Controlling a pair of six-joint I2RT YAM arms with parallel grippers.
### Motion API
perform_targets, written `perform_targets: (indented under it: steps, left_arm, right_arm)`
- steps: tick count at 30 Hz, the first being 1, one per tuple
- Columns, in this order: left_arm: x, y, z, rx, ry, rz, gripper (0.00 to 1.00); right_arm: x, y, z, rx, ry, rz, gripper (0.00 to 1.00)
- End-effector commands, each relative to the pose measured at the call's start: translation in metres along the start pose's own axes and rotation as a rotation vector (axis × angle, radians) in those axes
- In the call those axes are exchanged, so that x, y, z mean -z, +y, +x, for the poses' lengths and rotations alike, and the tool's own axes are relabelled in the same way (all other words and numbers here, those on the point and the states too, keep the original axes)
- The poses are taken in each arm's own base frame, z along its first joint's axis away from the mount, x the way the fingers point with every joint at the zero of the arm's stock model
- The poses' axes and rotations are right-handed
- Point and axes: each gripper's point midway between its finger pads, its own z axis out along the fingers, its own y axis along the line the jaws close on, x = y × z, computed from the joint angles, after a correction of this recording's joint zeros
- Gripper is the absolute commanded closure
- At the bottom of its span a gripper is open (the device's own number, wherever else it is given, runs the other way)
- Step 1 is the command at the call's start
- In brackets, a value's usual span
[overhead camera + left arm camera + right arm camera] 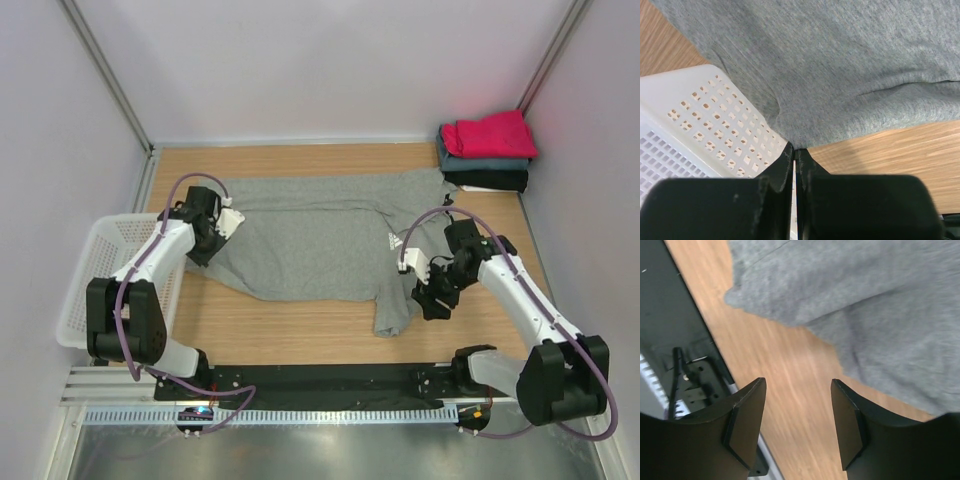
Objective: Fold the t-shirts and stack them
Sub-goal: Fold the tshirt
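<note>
three folded tees (487, 150) stacked far right; grey t-shirt (310, 240) lies unfolded. left gripper (794, 150) jaws shut at its edge, right gripper (797, 385) jaws apart, empty.

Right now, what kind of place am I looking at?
Probably a robot lab cell, not a home: a wooden table boxed in by plain white panels, two arms bolted at its near edge, and laundry props, with a grey tee spread out and folded tees stacked in the corner.
</note>
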Motion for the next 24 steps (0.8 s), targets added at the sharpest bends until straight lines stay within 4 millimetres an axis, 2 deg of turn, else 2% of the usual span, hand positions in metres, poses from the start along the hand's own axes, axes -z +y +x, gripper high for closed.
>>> perform_targets:
  steps: [1, 3, 7, 24]
  left_arm:
    - [0.006, 0.003, -0.006, 0.014, -0.045, -0.009, 1.00]
    - [0.006, 0.002, -0.005, 0.017, -0.044, -0.010, 1.00]
    - [0.003, -0.001, -0.002, 0.020, -0.035, -0.005, 1.00]
    - [-0.008, -0.004, 0.006, 0.019, -0.008, -0.009, 1.00]
  right_arm:
    - [-0.006, 0.029, 0.005, -0.009, 0.000, -0.149, 0.39]
    - [-0.011, 0.040, 0.004, -0.039, -0.008, -0.240, 0.39]
    - [-0.018, 0.044, 0.004, -0.066, 0.008, -0.352, 0.39]
    - [-0.047, 0.026, -0.007, -0.123, -0.032, -0.459, 0.37]
